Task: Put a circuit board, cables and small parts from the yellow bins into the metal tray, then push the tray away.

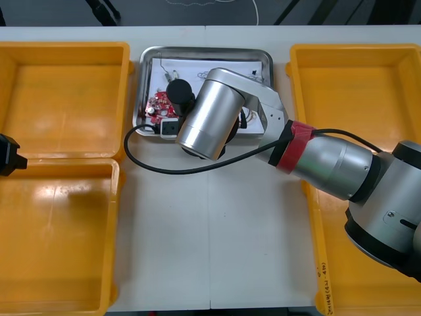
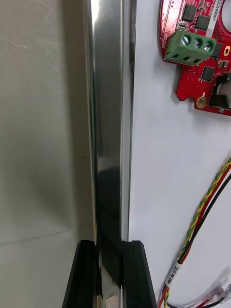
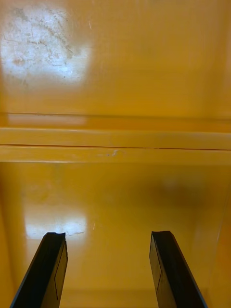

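Note:
The metal tray [image 1: 204, 54], white inside, lies at the table's far middle. In it a round red circuit board [image 1: 160, 103] rests near the left wall. My right arm reaches over the tray's near side. In the right wrist view my right gripper [image 2: 111, 274] is shut on the tray's shiny rim [image 2: 108, 144], one finger outside and one inside. Beyond the fingers lie the red board [image 2: 197, 53] with its green connector and a red and yellow cable [image 2: 204, 216]. My left gripper [image 3: 108, 269] hangs open over the left yellow bins [image 3: 115, 139], holding nothing.
Two yellow bins [image 1: 62, 92] [image 1: 56, 237] stand at the left and two [image 1: 355, 85] [image 1: 320, 276] at the right, their floors bare where visible. The left gripper [image 1: 6, 155] shows at the left edge. The arm's own black cable [image 1: 141, 158] loops over the table before the tray.

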